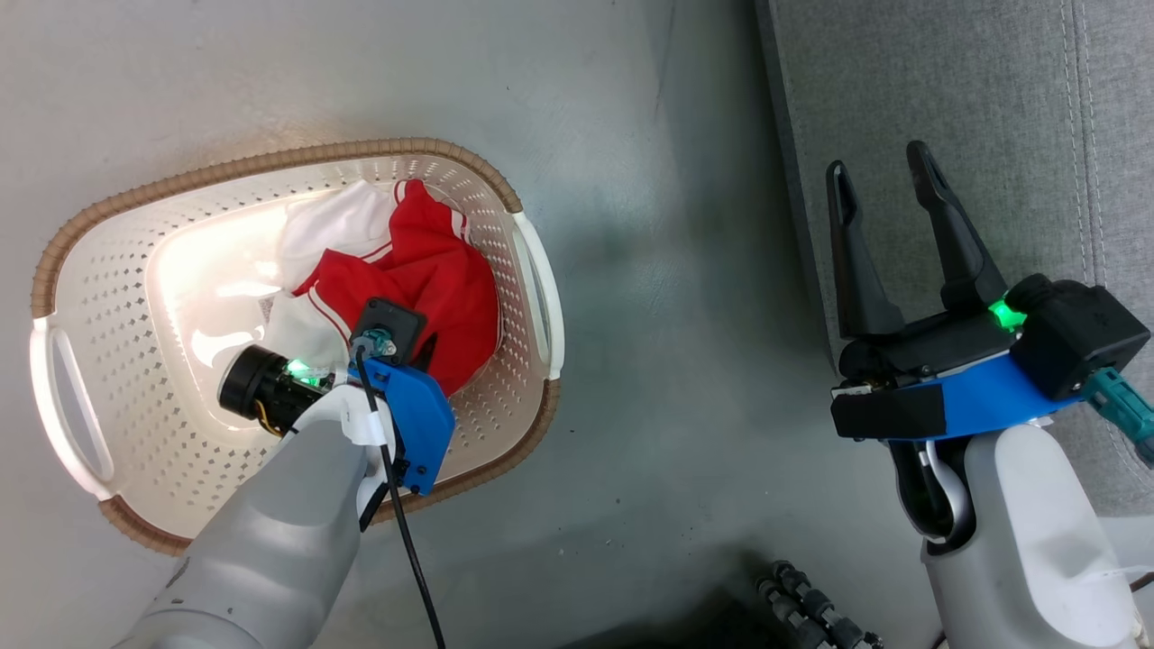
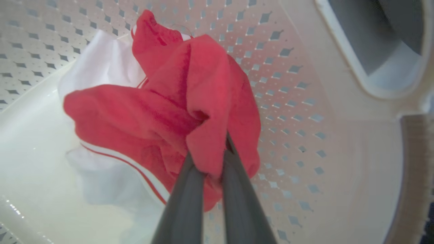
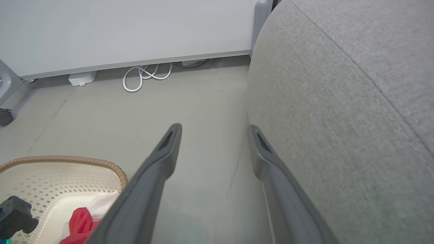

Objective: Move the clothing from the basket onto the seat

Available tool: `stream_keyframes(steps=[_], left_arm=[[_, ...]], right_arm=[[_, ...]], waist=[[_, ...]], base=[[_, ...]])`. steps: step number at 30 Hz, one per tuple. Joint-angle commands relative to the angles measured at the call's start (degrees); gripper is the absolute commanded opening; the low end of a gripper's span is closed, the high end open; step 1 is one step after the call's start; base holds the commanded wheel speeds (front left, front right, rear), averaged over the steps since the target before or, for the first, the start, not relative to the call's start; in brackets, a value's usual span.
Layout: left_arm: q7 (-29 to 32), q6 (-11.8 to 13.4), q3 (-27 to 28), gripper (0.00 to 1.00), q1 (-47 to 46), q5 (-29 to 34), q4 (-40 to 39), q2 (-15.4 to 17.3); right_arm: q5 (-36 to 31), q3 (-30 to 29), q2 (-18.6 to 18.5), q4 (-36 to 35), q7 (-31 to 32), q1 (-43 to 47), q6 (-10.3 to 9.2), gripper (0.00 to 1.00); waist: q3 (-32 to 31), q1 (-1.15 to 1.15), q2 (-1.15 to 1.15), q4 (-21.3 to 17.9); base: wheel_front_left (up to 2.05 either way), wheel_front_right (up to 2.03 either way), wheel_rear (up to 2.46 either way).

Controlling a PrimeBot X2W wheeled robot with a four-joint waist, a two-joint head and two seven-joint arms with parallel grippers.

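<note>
The clothing (image 2: 190, 101) is lying bunched inside the basket (image 1: 270, 162), with a red fold of it being clamped between the closed fingers of the left hand (image 2: 210, 161) reaching down into it. The right hand (image 1: 879, 162) is hovering empty, fingers apart, at the edge of the grey seat (image 1: 992, 90).

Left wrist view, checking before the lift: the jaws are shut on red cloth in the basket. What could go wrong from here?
1. The left jaws pinch just one fold of the red garment, so it may slip free on the way up.
2. The white cloth bunched against it could come along, then drop onto the floor between the basket and the grey seat cushion.
</note>
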Motion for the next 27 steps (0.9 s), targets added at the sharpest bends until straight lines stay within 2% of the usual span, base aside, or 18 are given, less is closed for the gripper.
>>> stream_keyframes(steps=[1,18,23,27], left_arm=[[-0.4,0.1,0.2,0.00,-0.8,-0.6,0.4,0.1],[-1.9,-0.2,0.2,0.00,0.1,-2.5,2.5,-1.5],[-3.3,-0.3,0.2,0.00,0.6,-3.0,2.4,-2.0],[-4.7,-0.5,0.6,0.00,1.7,-4.3,2.1,-2.0]], right_arm=[[0.4,0.2,0.1,0.1,-0.3,-0.5,0.01,1.00],[-0.2,0.1,0.1,1.1,-0.2,-0.5,0.01,1.00],[-0.4,-0.2,0.1,1.5,0.0,-0.1,0.01,1.00],[-0.4,-1.0,0.1,2.2,0.2,1.3,0.01,1.00]], waist=[[-0.1,0.00,0.00,0.0],[-3.0,0.00,0.00,0.1],[-5.3,0.00,0.00,0.6],[-10.5,0.00,0.00,2.0]], base=[[0.00,0.00,0.00],[0.00,0.00,0.00],[0.00,0.00,0.00],[0.00,0.00,0.00]])
